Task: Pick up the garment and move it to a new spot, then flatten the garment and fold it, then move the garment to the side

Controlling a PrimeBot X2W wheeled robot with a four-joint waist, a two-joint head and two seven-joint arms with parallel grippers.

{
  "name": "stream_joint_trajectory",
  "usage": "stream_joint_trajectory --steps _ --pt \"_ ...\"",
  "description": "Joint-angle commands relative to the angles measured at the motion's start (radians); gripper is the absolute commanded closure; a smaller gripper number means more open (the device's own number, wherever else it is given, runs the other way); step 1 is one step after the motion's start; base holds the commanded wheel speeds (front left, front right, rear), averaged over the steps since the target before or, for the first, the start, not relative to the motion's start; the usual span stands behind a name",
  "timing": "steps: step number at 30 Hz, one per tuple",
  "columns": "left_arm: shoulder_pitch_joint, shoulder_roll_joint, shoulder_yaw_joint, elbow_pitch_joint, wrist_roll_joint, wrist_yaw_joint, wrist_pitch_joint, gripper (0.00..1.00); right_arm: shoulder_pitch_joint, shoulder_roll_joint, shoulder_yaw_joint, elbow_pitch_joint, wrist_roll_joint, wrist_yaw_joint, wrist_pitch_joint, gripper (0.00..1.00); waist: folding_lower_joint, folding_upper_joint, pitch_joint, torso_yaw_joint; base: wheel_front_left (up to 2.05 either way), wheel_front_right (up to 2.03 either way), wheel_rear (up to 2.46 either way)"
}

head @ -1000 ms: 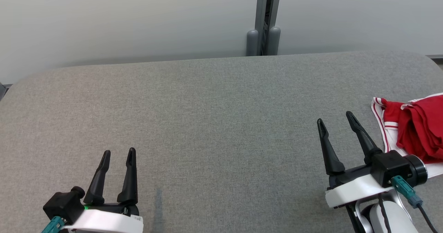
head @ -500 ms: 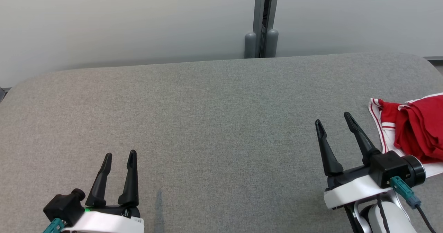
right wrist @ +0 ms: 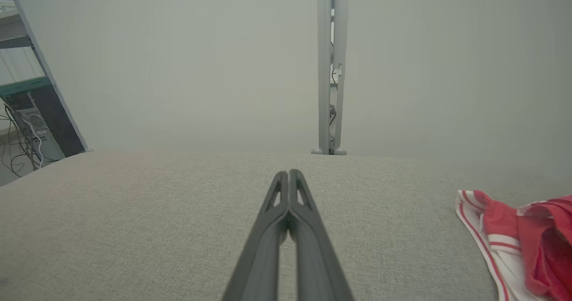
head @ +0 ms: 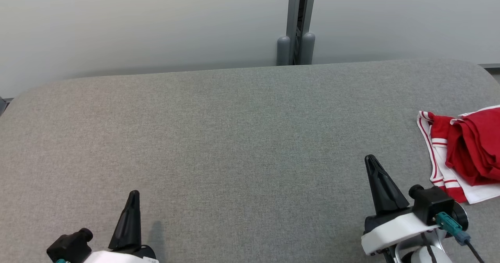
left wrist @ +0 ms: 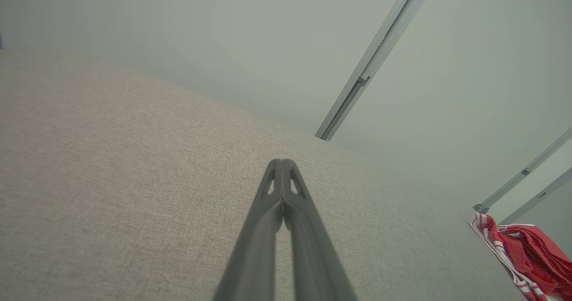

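Fabric of a grey weave covers the wide, round-cornered table (head: 242, 130) before us; at the lower left of the head view we hold our left gripper (head: 134, 194) low over it, its two long dark fingers pressed together into one point with nothing between them; the left wrist view shows this gripper (left wrist: 281, 164) with its tips meeting above bare fabric; beyond the table's far edge stands a pale wall, and near the middle a grey metal post (head: 299, 20) with two rounded feet rises against it; further right we hold our right gripper (head: 371, 160), likewise closed tight and empty, over the near right part of the table; the right wrist view shows that gripper (right wrist: 288, 173) with its tips touching; to its right, near but apart from the fingers, lies the crumpled red garment with white, red-striped trim (head: 465, 149), bunched on the table and running past the view's right edge; we see the garment (left wrist: 527, 252) at the lower right of the left wrist view, and the garment (right wrist: 523, 234) likewise in the right wrist view.
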Motion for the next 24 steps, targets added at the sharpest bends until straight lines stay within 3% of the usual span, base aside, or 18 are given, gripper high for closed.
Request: stream_joint_trajectory --steps 1,24 --pt "-0.021 0.01 0.02 -0.016 -0.05 0.0 0.014 1.0 -0.034 -0.002 -0.001 -0.006 0.067 0.0 0.007 1.0 0.0 -0.0001 -0.001 0.0 0.0 0.0 0.0" --pt "-0.053 0.038 0.118 -0.009 -0.366 0.0 0.124 1.0 -0.105 -0.006 0.025 0.068 0.502 0.0 0.061 1.0 0.0 -0.0001 -0.009 0.001 0.0 0.0 0.0"
